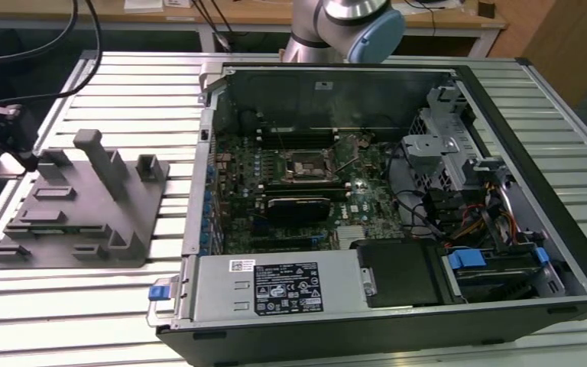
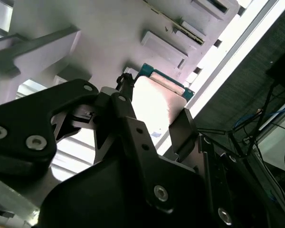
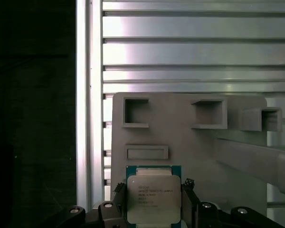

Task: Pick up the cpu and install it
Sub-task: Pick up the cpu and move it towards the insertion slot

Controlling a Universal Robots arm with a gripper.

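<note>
I'm down over the grey fixture [image 3: 180, 137], and the cpu [image 3: 153, 197] sits right between my fingertips [image 3: 189, 194] in both wrist views, silver lid up, green rim showing round it. My gripper [image 3: 153, 190] has its jaws drawn in on two opposite edges of the chip, pinching it by the sides, as best I can judge. That hold makes sense to me: edges only, so nothing presses on the lid and nothing reaches the underside. The chip is held flat and square to me, well above the fixture's face, just beside a shallow rectangular pocket [image 3: 147, 152].

The fixture stands on the slatted table [image 1: 120, 321], to the exterior view's left of the open computer case [image 1: 335, 99]. I take it for a parking block that presents parts level for a straight grab. The black socket [image 1: 301, 168] sits on the motherboard [image 1: 365, 199] inside the case, well apart from the chip, so nothing is installed yet.
</note>
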